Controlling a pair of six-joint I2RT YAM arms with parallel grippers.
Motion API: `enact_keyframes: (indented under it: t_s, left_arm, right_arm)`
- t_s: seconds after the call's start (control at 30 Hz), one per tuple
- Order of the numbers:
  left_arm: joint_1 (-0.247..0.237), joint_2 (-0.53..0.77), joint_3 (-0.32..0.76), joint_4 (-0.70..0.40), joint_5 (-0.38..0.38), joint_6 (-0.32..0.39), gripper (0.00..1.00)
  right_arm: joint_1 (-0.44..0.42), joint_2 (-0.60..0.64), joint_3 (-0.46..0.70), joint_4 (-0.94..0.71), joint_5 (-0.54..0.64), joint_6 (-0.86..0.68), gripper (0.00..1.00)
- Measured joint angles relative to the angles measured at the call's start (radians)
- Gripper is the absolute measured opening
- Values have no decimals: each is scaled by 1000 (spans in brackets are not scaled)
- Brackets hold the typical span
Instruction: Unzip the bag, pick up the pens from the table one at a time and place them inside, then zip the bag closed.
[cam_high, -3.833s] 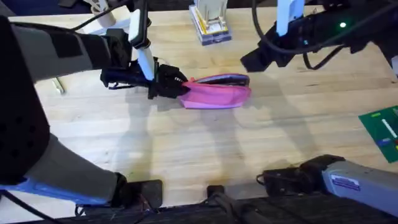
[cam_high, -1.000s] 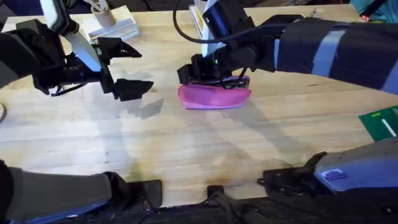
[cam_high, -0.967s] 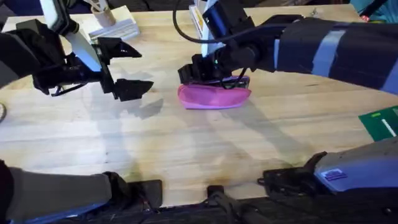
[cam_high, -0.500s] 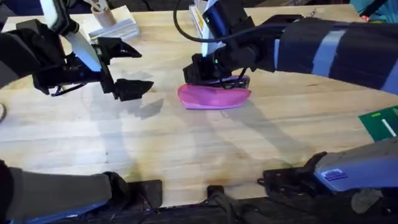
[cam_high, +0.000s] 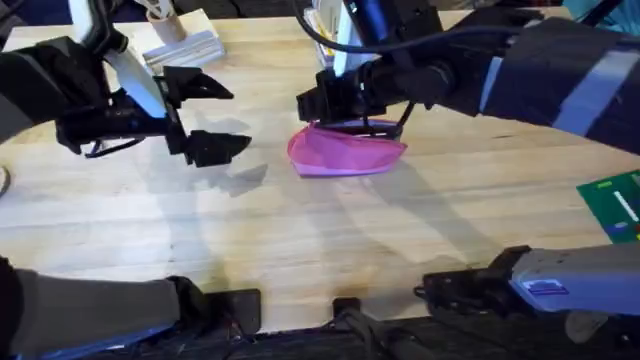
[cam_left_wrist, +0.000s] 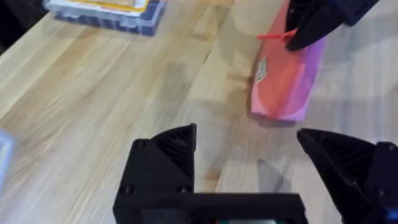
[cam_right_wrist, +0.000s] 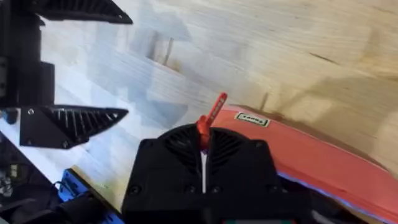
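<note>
Right gripper (cam_right_wrist: 203, 146) pinched shut on the zipper tab (cam_right_wrist: 211, 113) at the bag (cam_high: 345, 153)'s left end; bag's length runs rightward from it; left gripper (cam_high: 205, 115) gapes empty, well apart.

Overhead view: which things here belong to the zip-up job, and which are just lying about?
Job:
- bag, pink, on the table
- pull tab, red, pinched in the shut right claw
- left claw, open, hovering off to the bag's side

Lying about:
- clear box
- green board
</note>
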Motion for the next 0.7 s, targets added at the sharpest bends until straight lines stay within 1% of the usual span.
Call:
enact_keyframes:
  t_s: [0.1,0.27,0.37,0.4,0.47,0.7]
  left_arm:
    - [-38,0,0,-16,-1,0,994]
    - [-124,12,0,-19,0,0,994]
    - [-169,53,0,-19,-1,0,994]
    - [-212,101,0,-19,-1,0,993]
    - [-238,120,0,-16,-1,0,993]
    - [-346,132,0,54,0,0,994]
  right_arm:
    - [0,0,0,-2,0,-4,31]
    - [0,0,0,-2,0,-11,31]
    - [0,0,0,-2,0,-23,31]
    - [0,0,0,-1,5,-30,31]
    - [0,0,0,-1,9,-30,31]
    - [0,0,0,-2,13,-30,31]
